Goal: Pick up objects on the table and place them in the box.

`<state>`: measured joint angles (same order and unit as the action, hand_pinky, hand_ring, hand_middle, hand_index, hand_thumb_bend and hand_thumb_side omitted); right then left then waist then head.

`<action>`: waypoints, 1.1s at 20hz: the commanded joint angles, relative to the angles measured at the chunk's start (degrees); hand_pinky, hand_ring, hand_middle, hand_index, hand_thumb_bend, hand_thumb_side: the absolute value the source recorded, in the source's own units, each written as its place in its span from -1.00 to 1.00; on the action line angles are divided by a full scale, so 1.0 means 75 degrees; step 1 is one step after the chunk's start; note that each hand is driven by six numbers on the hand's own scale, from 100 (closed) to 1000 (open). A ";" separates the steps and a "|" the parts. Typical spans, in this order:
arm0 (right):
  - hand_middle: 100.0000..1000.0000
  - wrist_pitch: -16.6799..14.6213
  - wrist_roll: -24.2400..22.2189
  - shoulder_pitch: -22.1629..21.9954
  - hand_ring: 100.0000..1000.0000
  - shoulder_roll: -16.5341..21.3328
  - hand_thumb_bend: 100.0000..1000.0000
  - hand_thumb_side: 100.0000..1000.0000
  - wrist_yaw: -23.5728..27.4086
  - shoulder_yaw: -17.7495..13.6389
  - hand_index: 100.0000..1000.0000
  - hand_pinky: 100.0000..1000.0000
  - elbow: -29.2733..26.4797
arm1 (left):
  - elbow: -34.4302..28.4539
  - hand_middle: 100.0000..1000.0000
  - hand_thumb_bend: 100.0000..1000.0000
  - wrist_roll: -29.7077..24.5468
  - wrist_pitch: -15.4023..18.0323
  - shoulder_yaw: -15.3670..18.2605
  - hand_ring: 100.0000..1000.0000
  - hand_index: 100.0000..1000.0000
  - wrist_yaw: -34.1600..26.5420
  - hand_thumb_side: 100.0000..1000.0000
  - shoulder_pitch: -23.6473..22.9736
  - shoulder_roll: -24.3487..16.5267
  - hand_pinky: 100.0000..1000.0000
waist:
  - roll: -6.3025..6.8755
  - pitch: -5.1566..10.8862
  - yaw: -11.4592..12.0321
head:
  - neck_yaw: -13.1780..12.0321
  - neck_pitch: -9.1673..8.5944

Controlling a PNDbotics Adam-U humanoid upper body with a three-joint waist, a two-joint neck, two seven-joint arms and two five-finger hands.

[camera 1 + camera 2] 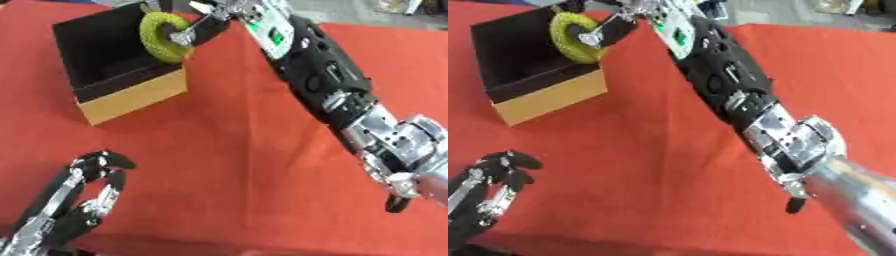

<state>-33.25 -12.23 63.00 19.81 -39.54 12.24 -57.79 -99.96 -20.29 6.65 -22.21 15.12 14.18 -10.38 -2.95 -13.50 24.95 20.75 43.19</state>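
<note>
A yellow-green ring-shaped object point(162, 36) hangs over the open black box point(96, 50), at its right side. My right hand point(194, 26) reaches across from the lower right, with its fingers curled round the ring and one finger through its hole. The box has a black inside and tan cardboard outer walls point(136, 97). My left hand point(83, 197) rests open at the lower left, fingers pointing to the right, below the box.
A red cloth point(236, 165) covers the table. My right forearm point(324, 75) stretches diagonally across the right half of the view. Clutter shows beyond the table's far edge at the top right.
</note>
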 commanded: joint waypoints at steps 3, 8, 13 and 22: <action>0.51 0.0493 0.0643 0.0213 0.33 0.0035 -1.00 -0.76 -0.0733 0.0003 0.98 0.36 -0.0216 | -0.0074 0.22 -1.00 -0.0081 0.0026 -0.0040 0.47 0.38 -0.0048 0.47 0.0094 0.0021 0.19 | 0.0064 0.0102 0.0003 | 0.0148 -0.0123; 0.74 0.0738 0.0805 0.0131 0.44 -0.0002 -1.00 -0.77 -0.1066 0.0019 1.00 0.40 -0.0225 | -0.0065 0.23 -1.00 -0.0097 0.0029 -0.0043 0.47 0.38 -0.0048 0.47 0.0077 0.0023 0.19 | 0.0036 0.0101 -0.0064 | 0.0122 -0.0152; 0.78 0.0706 0.0859 0.0126 0.51 -0.0042 -1.00 -0.76 -0.0991 0.0045 1.00 0.43 -0.0239 | -0.0068 0.23 -1.00 -0.0115 0.0041 -0.0051 0.47 0.38 -0.0052 0.47 0.0079 0.0028 0.19 | 0.0030 0.0100 -0.0054 | 0.0172 -0.0182; 1.00 0.0022 -0.0065 0.0077 1.00 -0.0125 -1.00 -0.78 -0.0598 0.0222 1.00 1.00 -0.0206 | -0.0071 0.23 -1.00 -0.0150 0.0049 -0.0064 0.47 0.38 -0.0063 0.48 0.0094 0.0046 0.20 | 0.0030 0.0085 -0.0006 | 0.0177 -0.0226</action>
<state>-32.11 -11.25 62.45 18.33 -44.92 14.06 -58.49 -99.65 -21.22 6.98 -22.52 14.92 14.22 -9.93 -3.00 -13.75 24.80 21.85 42.20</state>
